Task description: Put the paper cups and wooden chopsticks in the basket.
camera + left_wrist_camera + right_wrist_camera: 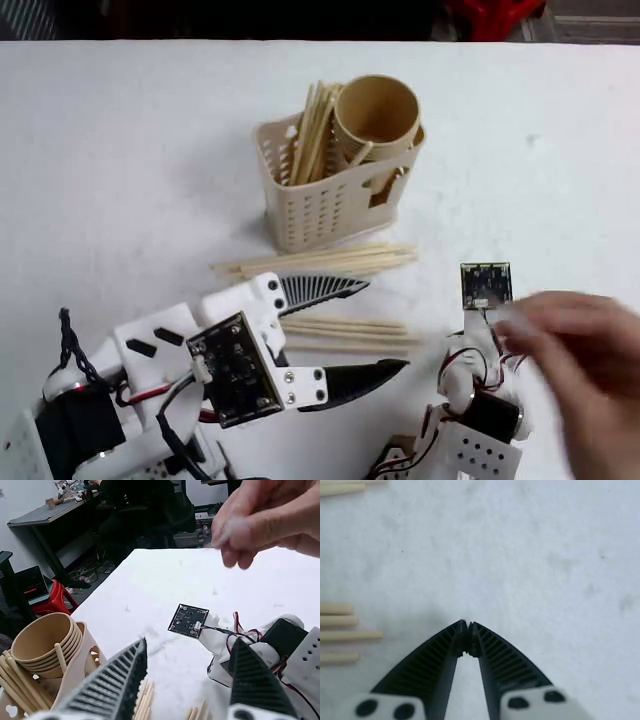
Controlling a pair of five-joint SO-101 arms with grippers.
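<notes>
White table (120, 150): basket (330, 215) holds cups (377, 115), chopsticks (312, 130); loose chopsticks (320, 262) beside.

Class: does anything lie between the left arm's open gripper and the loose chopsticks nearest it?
Nothing visible does. Seen from above, the open left gripper straddles the nearer chopsticks, with more loose chopsticks just behind them, toward the basket.

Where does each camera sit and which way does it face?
High view: above the table, facing down on basket, loose chopsticks, left arm, right arm.
Left wrist view: on the left arm, facing across the table toward the right arm; open left hand shows.
Right wrist view: facing straight down at the table; shut right hand shows.
Shared: basket, in high and left wrist views.
</notes>
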